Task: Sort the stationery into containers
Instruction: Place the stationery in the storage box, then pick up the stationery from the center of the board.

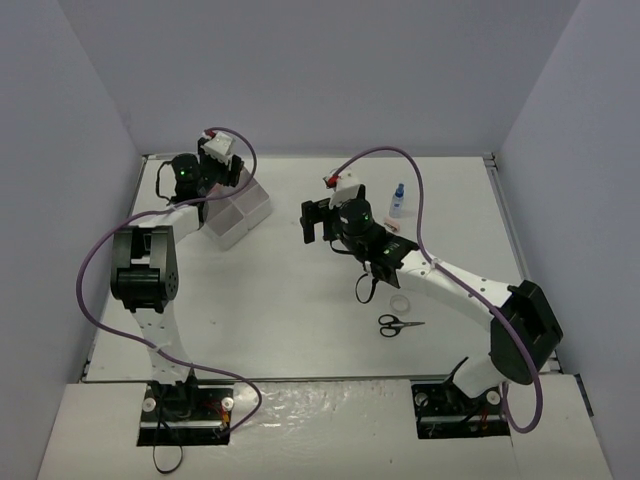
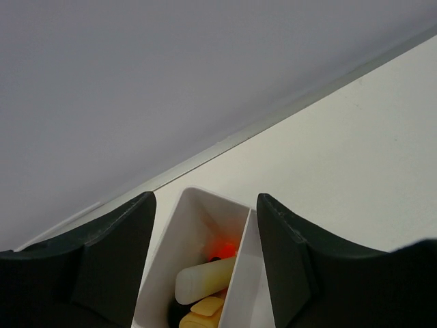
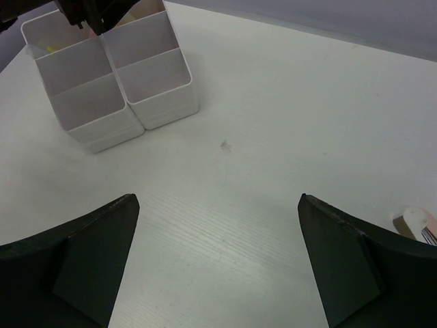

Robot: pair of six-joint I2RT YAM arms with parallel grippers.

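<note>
While hanging parted and empty over the white tray [image 1: 245, 215] at upper left, yellow highlighter [image 2: 205, 279] inside, leave left end effector [image 2: 205, 205] be. Send right end effector [image 3: 217, 198], wide open and empty, to scissors [image 1: 399, 324] at lower centre-right: light, stiff, flat; likely best pinched at the pivot.

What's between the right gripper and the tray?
Bare tabletop, apart from a small dark speck; the right wrist view shows it between the open right gripper and the white tray.
</note>
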